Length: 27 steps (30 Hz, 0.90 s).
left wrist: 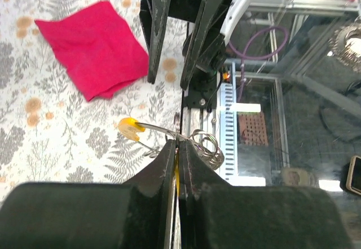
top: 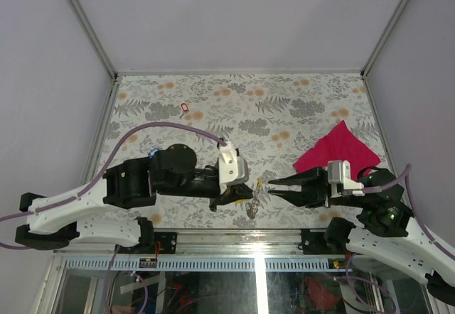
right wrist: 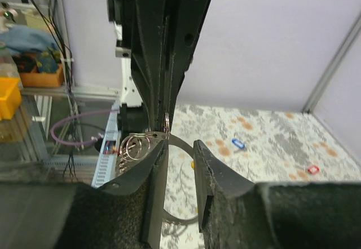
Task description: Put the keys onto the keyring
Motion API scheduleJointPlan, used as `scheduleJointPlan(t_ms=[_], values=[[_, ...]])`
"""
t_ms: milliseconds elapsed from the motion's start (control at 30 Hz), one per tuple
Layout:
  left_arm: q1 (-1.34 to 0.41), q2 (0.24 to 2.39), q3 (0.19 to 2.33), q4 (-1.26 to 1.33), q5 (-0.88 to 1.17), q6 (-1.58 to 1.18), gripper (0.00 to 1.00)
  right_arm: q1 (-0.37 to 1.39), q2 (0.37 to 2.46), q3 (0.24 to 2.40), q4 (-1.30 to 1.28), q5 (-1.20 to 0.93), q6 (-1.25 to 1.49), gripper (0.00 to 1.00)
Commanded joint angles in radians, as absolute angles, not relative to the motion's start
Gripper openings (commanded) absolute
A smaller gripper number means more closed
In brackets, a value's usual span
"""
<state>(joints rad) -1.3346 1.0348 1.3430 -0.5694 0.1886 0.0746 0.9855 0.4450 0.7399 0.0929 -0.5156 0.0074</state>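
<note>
We log the left gripper (top: 246, 199) and the right gripper (top: 273, 187) tip to tip at the near middle of the table (top: 284, 101). The narrow gap between them is taken up by the keyring (top: 253, 206), which is pinched in the left jaws and hangs in front of the parted right jaws. The left arm lies across the near-left quarter, with its purple cable (top: 156, 126) arching above. The magenta cloth (top: 338, 150) lies just behind the right gripper, in the way of a low approach from there. We see room across the far half, where only a red key (top: 185, 107) lies at far left. Walls (top: 43, 79) close three sides.
</note>
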Motion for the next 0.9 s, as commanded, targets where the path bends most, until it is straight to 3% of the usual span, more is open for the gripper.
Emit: scheduleJointPlan(t_ms=[0,367,867], values=[[-1.338,1.133,1.463,-0.79,0.138,0.122,0.0,0.985,0.453,0.794,-0.058,-0.449,-0.069,0.32],[-1.338,1.332,1.653,-1.053,0.048,0.157,0.0,0.986,0.494,0.762,-0.106,-0.5,-0.1,0.35],[-1.339,1.369,1.685,-1.07,0.048,0.169,0.0,0.985,0.55,0.696,0.021,-0.562,-0.085,0.35]])
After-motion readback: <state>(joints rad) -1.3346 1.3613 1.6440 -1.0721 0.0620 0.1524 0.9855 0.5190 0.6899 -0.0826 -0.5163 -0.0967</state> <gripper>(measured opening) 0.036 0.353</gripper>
